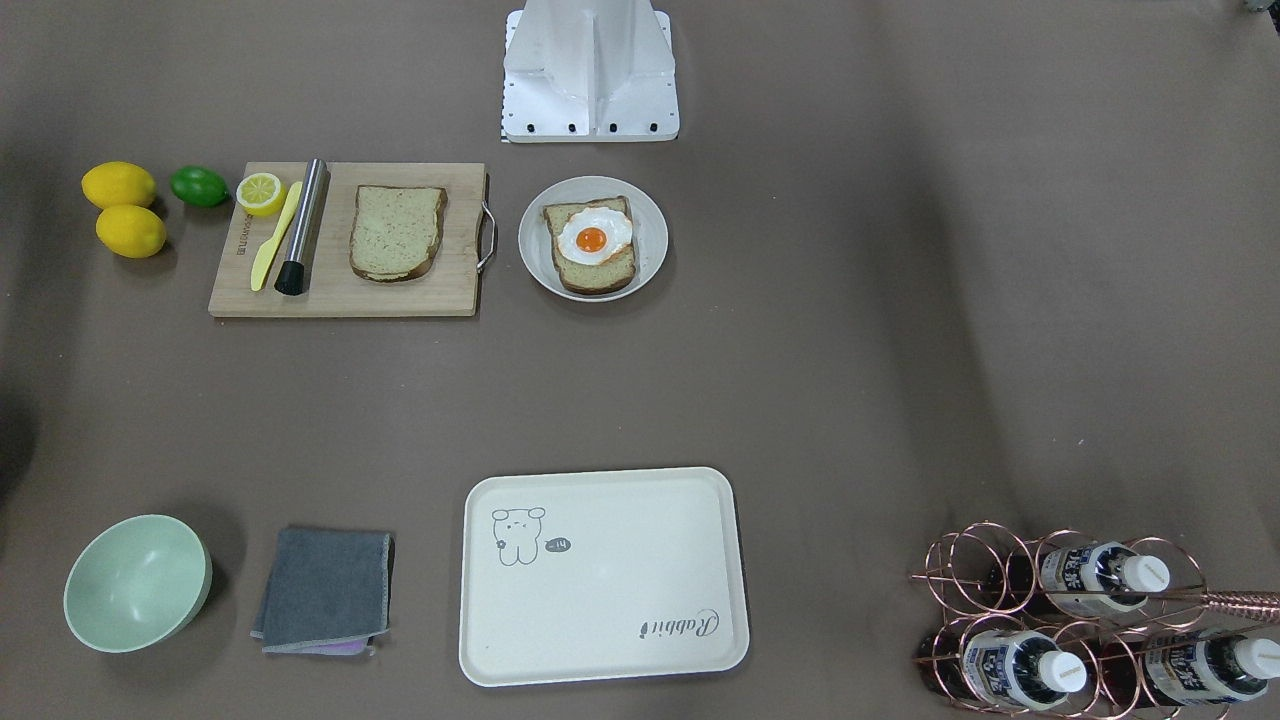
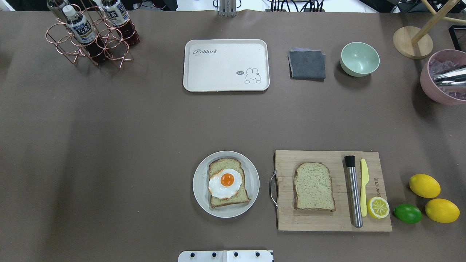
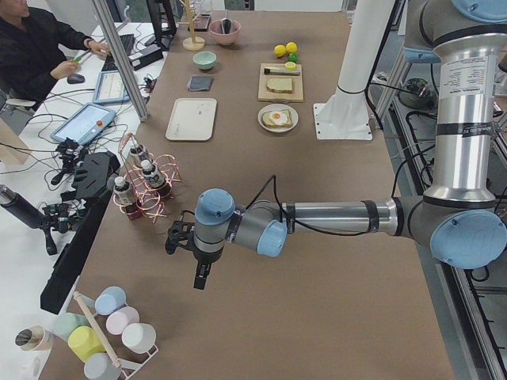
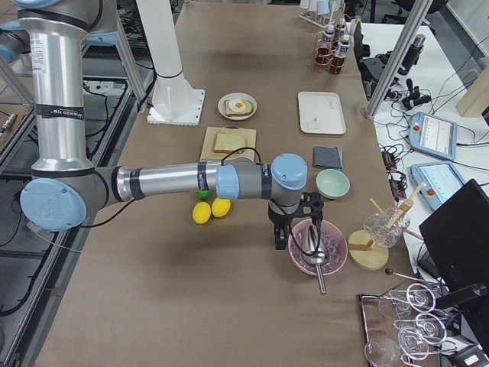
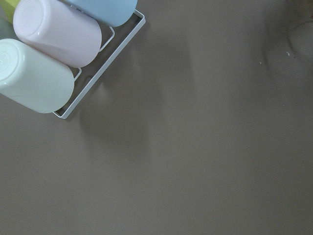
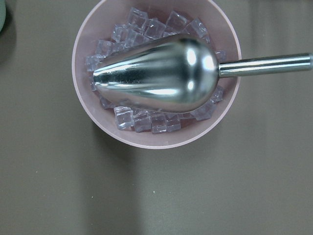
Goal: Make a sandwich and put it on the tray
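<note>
One bread slice point(image 2: 224, 165) lies on a round plate point(image 2: 199, 182) with the fried egg point(image 2: 225, 181) on top. The second bread slice point(image 2: 314, 186) lies flat on the wooden cutting board point(image 2: 327, 218) to its right. The cream tray point(image 2: 218, 69) sits across the table and nothing lies on it. My left gripper point(image 3: 201, 279) hangs over bare table far to the left, near the bottle rack. My right gripper point(image 4: 280, 241) hangs far to the right beside the pink ice bowl. Both are wide open.
A copper bottle rack point(image 2: 91, 36), a grey cloth point(image 2: 307, 64) and a green bowl point(image 2: 359, 59) flank the tray. A pink bowl of ice with a metal scoop point(image 6: 156, 73) is at the far right. A muddler point(image 2: 353, 193), a knife and a lemon half lie on the board.
</note>
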### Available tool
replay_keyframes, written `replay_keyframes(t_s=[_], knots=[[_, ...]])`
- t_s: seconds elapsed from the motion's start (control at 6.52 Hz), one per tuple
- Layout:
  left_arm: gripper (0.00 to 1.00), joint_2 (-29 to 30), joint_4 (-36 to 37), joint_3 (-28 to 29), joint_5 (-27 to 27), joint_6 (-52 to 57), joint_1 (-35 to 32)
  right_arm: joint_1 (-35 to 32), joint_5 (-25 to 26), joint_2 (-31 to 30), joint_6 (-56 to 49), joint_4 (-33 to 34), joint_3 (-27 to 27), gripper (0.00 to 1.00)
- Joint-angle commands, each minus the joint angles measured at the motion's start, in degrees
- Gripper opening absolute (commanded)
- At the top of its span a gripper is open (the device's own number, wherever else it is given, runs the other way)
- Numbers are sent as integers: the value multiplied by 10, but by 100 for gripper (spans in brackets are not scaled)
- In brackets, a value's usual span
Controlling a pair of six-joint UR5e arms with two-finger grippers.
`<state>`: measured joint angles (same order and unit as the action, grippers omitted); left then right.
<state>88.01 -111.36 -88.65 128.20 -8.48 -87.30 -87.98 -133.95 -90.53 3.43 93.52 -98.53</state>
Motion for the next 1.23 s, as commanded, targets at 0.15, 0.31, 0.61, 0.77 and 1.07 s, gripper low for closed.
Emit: replay_keyframes(t_s=[0.15, 0.31, 0.61, 0.77, 1.07], knots=[[98, -4, -1, -13, 18, 5, 2, 0, 0, -5, 0, -1, -3, 100], [98, -6, -1, -14, 46, 5, 2, 0, 0, -7, 0, -1, -3, 100], [98, -6, 1, -30, 50, 7, 8, -1, 0, -6, 0, -1, -3, 100], [98, -6, 12, -33, 50, 34, 8, -1, 0, -7, 0, -1, -3, 100], [98, -6, 40, -39, 50, 60, 0, -1, -1, -6, -1, -2, -2, 100]])
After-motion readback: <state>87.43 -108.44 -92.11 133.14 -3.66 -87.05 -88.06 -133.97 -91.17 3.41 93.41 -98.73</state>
